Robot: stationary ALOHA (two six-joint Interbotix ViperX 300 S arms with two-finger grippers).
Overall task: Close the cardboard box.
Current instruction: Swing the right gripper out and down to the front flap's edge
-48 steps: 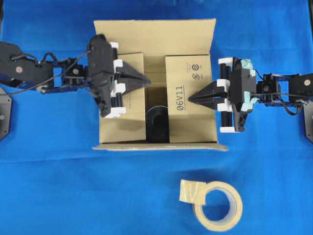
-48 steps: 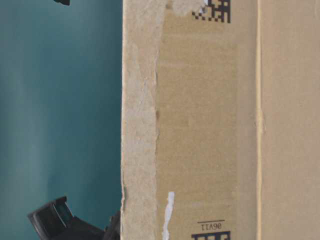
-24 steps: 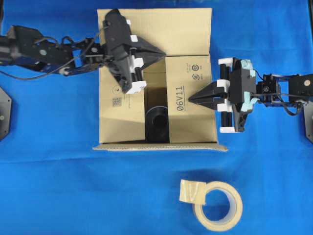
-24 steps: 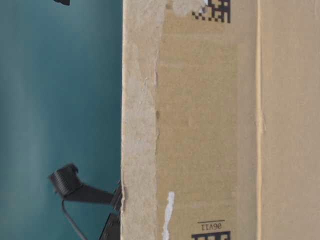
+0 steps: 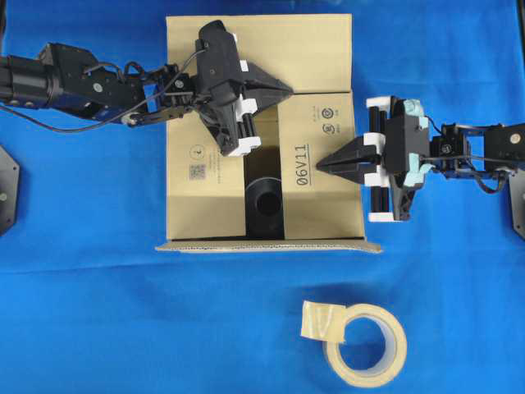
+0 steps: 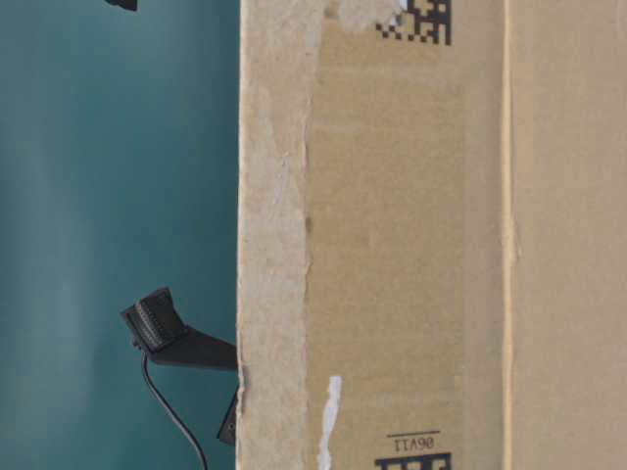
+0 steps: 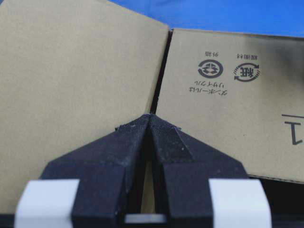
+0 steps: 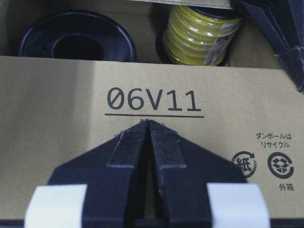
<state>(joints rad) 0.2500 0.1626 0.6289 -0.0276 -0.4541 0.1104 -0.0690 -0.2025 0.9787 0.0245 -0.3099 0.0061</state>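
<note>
The cardboard box (image 5: 195,215) stands mid-table with its left and right flaps folded inward and a gap between them. Its back flap (image 5: 312,49) leans away at the far side. The front flap (image 5: 271,245) shows only as a thin edge. My left gripper (image 5: 290,85) is shut, its tip at the seam between the back flap (image 7: 71,85) and the right flap (image 7: 228,114). My right gripper (image 5: 318,164) is shut, its tip (image 8: 149,122) on the right flap just below the "06V11" print (image 8: 154,100). Neither holds anything.
Inside the box lie a black spool (image 8: 76,40) and a yellow wire spool (image 8: 202,31). A beige tape roll (image 5: 392,349) lies on the blue cloth in front of the box. The table-level view is mostly box wall (image 6: 431,245), with part of the left arm (image 6: 162,328) beside it.
My left gripper has left the left flap and swung toward the far side and to the right, ending at the back flap's base. The back flap now shows more face. The right arm has not moved.
</note>
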